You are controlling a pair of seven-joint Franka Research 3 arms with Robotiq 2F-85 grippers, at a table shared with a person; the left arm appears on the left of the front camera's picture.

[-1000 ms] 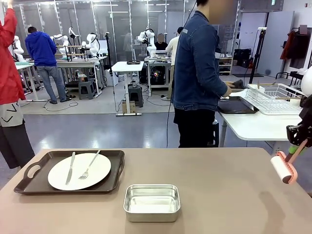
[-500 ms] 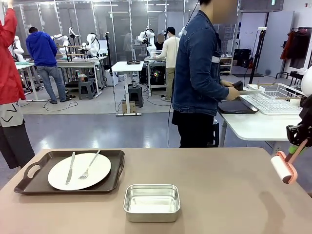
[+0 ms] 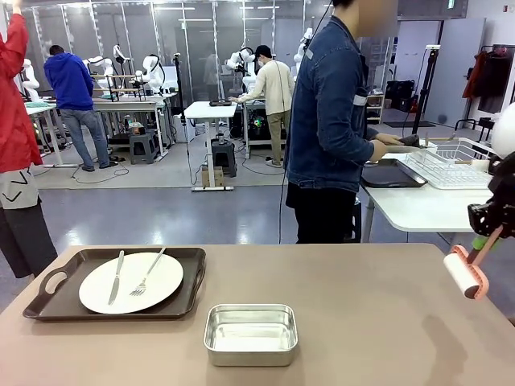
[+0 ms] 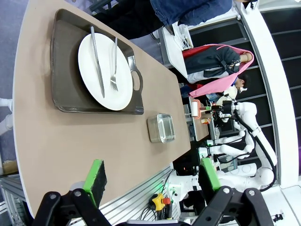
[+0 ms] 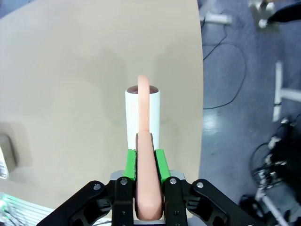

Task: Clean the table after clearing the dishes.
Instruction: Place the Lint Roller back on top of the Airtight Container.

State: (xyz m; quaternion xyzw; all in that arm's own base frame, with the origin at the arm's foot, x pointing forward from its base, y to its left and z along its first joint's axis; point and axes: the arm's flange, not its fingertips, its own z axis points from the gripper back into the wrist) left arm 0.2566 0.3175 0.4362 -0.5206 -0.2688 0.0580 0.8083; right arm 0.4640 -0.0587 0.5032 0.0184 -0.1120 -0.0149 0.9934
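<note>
On the left of the beige-brown table (image 3: 362, 305) a dark brown tray (image 3: 193, 273) carries a white plate (image 3: 96, 293) with a knife (image 3: 117, 277) and a fork (image 3: 149, 273). Over the table's right edge, my right gripper (image 3: 487, 232) is shut on the pink handle of a lint roller (image 3: 460, 273), whose white roll hangs above the tabletop. The right wrist view has the gripper (image 5: 145, 162) clamped on that handle, with the lint roller (image 5: 143, 113) over bare table. My left gripper (image 4: 153, 176) is open and holds nothing, well above the table's edge, far from the tray (image 4: 66, 89).
A small steel pan (image 3: 250, 334) sits at the front middle of the table. A person in a denim jacket (image 3: 330, 121) stands beyond the far edge, hands at a white side table (image 3: 418, 209) that holds a dark tray (image 3: 390, 175) and a white dish rack (image 3: 451, 161).
My right gripper has lifted the lint roller very slightly. The person has kept working at the white side table, hands shifted right. The tray, plate and pan have not moved.
</note>
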